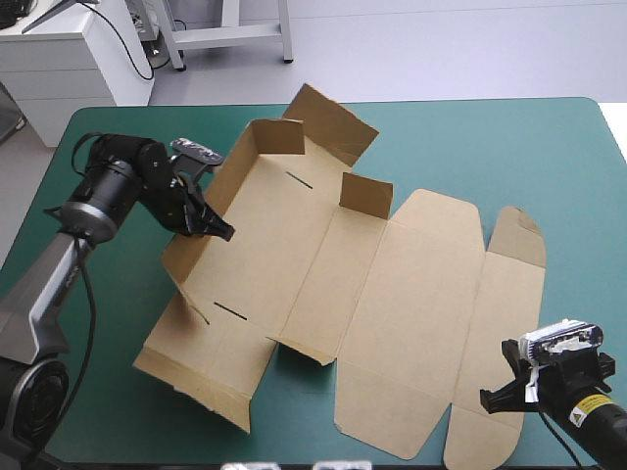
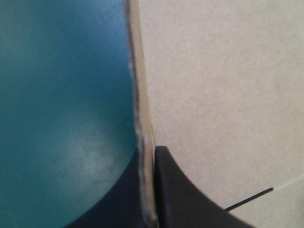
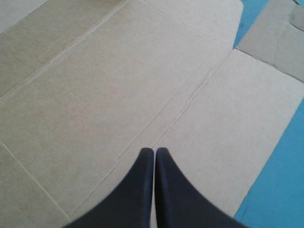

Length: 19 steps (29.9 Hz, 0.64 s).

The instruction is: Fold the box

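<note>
Teal-green cover — box wall in left claw

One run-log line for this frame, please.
box: walls partly raised, lid flat | left gripper: shut on the box's left wall | right gripper: shut, empty, over the lid's near corner

This is a robotics lab or test room. A table with a teal-green cover fills most of the frame. The left arm enters from the left edge and the right arm from the lower right, both at the box. Beyond the table, a white cabinet stands at upper left. At top centre, grey metal frame legs stand on a bare grey floor.
</note>
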Motion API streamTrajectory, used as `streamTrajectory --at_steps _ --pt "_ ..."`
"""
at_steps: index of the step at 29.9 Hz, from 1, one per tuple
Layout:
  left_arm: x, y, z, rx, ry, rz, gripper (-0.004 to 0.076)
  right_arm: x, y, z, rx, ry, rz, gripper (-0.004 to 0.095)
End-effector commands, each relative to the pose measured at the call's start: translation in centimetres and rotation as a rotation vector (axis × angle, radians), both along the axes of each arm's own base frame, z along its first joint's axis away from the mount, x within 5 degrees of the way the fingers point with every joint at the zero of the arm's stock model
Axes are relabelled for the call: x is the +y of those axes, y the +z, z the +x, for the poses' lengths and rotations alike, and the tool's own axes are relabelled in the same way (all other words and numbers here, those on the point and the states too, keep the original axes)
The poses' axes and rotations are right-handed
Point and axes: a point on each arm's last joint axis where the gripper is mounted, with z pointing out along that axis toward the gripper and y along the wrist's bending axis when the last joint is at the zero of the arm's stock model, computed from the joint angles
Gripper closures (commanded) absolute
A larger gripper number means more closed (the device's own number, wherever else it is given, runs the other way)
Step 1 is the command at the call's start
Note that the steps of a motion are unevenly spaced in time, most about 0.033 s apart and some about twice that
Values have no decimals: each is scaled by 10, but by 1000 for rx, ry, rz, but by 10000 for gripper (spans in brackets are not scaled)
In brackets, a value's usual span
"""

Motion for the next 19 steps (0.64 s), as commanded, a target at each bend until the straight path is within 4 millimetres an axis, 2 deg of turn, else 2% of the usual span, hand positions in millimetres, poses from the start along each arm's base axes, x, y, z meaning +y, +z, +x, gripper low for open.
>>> streamTrajectory --at_steps 1,6,11,15,19 --pt "-28 32 -6 -126 -139 158 731 2 13 3 -69 -6 48 910" --pt "-71 35 3 -286 -327 431 731 3 13 3 -64 -3 68 910" --pt "-114 37 6 -527 -475 573 731 4 13 2 -46 -26 127 910" --pt "-140 44 -1 -690 -507 551 731 4 13 2 -46 -26 127 910" --pt "-160 43 -14 -745 -519 519 731 5 13 2 -42 -23 147 910"
